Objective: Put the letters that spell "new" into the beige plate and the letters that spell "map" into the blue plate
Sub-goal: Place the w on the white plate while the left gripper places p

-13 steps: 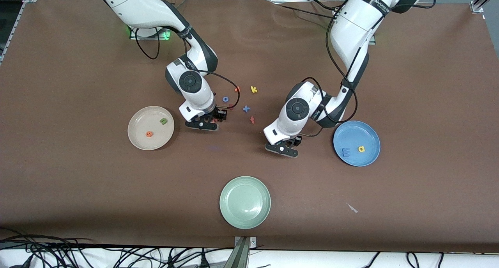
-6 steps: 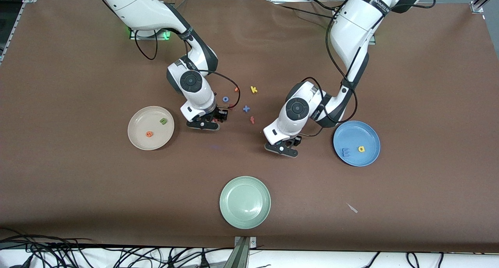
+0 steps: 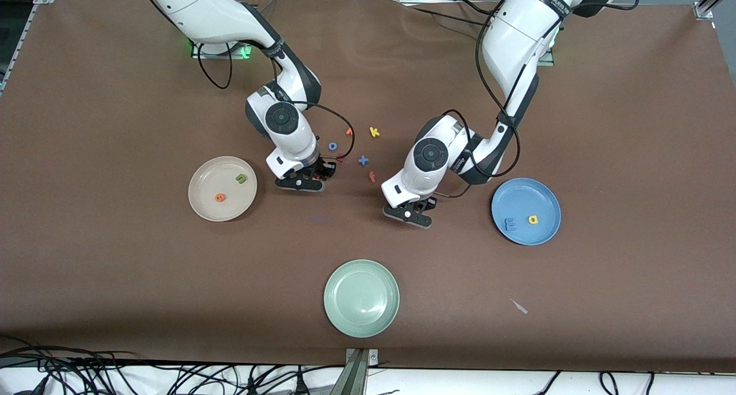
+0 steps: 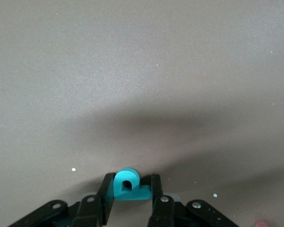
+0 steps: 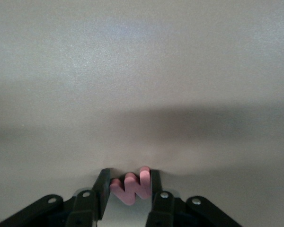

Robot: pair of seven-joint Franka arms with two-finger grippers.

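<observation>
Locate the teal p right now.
The teal p sits pinched between the left gripper fingers, over bare table between the blue plate and the loose letters.

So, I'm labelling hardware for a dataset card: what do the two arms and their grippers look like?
Both arms are glossy white with dark grey joints and round black caps at the wrists. Loose black cables loop alongside each. The left gripper and right gripper are black, with two slim fingers and silver screws.

Bare table (image 3: 115,280) is seen between the beige plate (image 3: 201,202) and the right gripper (image 3: 300,183), and between the left gripper (image 3: 409,215) and the blue plate (image 3: 543,196). The stretch between the two grippers is cluttered by loose letters (image 3: 363,160). The green plate (image 3: 361,323) lies nearer the front camera, well apart.
</observation>
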